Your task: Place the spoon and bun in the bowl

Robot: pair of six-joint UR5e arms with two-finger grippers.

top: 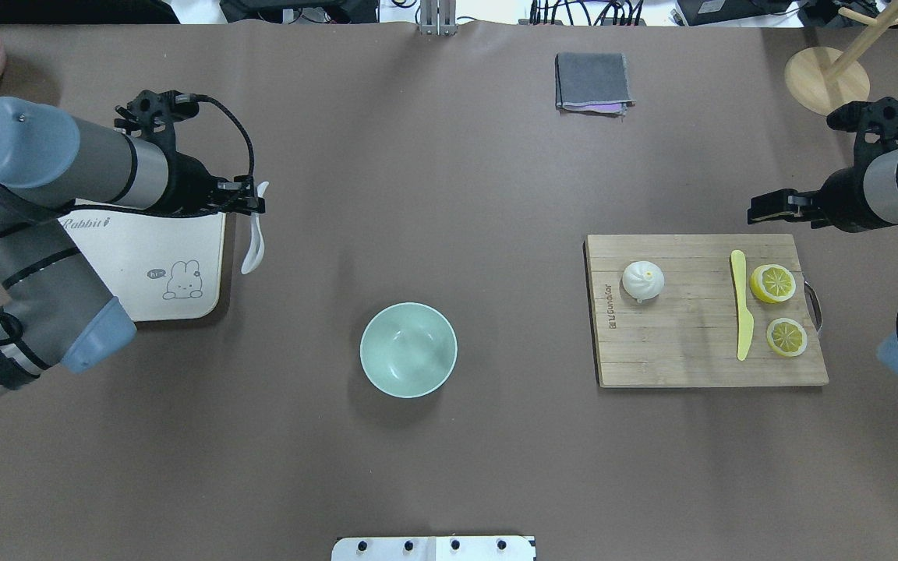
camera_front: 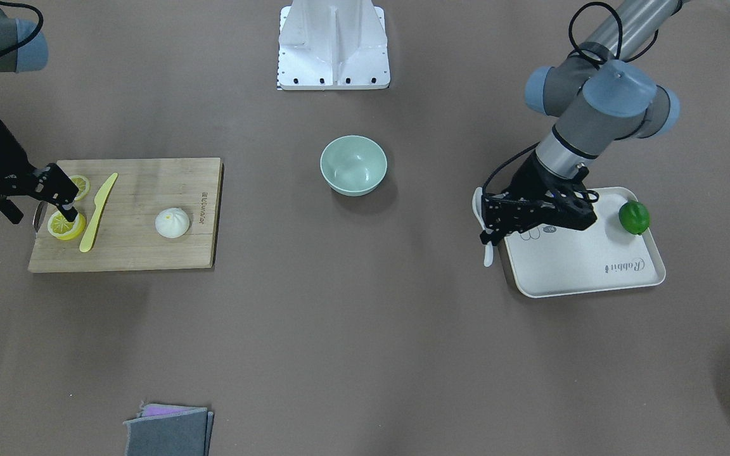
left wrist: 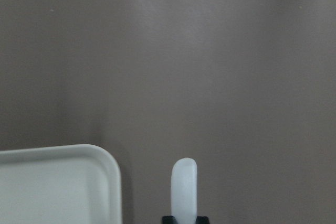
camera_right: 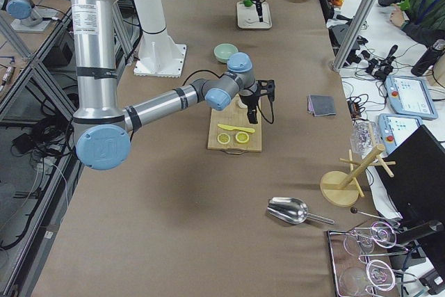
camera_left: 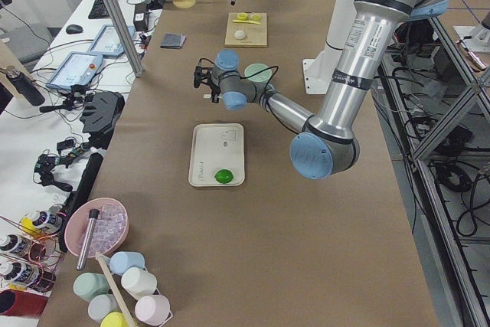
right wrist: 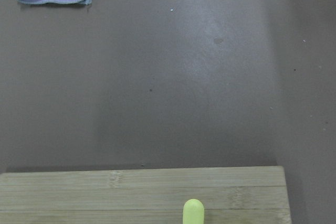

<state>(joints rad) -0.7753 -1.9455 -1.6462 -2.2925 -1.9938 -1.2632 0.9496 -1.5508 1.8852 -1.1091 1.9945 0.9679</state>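
- We see the left gripper (top: 256, 206) clamped on the white soup spoon (top: 252, 248), held just beside the cream tray (top: 199, 304) near the bench's left end. We judge it ready to carry to the bowl.
- The mint-green bowl (top: 408, 350) stands empty mid-bench, within both arms' reach.
- The steamed bun (top: 643, 280) sits on the bamboo cutting board (top: 675, 358) toward the right end, not yet gripped.
- The right gripper (camera_front: 67, 206) hovers over the lemon slices (top: 772, 283), apart from the bun. Its jaws stand wide open.

White spoon (top: 252, 241), white bun (top: 643, 280) with yellow dot, mint-green bowl (top: 408, 350), brown desk (top: 449, 195), yellow knife (top: 741, 304) and lemon slices (top: 773, 283), cream tray (top: 176, 234) with rabbit drawing, green lime (camera_front: 633, 217).
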